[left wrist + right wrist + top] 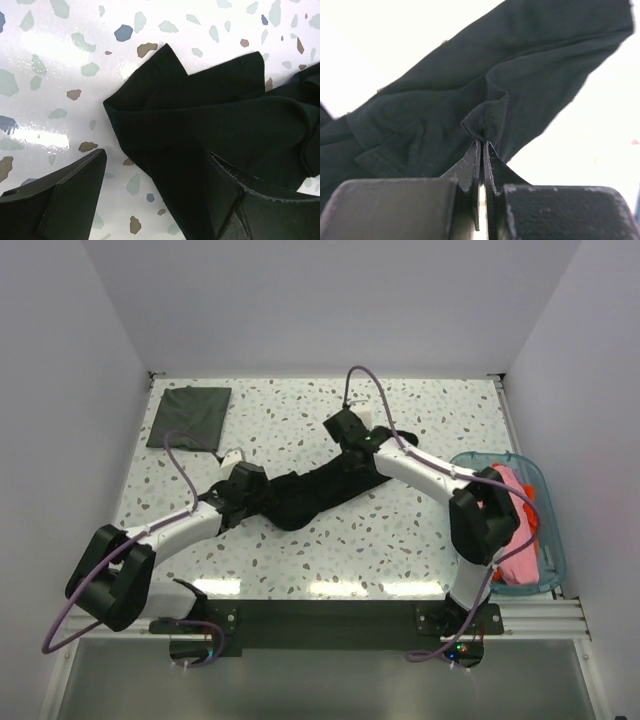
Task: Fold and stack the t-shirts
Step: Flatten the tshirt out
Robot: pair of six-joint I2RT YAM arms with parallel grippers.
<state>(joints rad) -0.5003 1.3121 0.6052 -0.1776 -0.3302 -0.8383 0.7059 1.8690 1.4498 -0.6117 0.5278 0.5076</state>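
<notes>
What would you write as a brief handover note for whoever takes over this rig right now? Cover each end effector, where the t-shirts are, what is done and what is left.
Left end effector: open over the left end of the black t-shirt, gripping nothing.
Right end effector: shut, pinching a fold of that shirt.
Things: the black t-shirt lies crumpled mid table; the dark grey t-shirt is folded at the far left corner; the pink t-shirt and orange t-shirt sit in the blue bin on the right.
Done: the grey shirt is folded.
Left: fold the black, pink and orange shirts, then stack all.
</notes>
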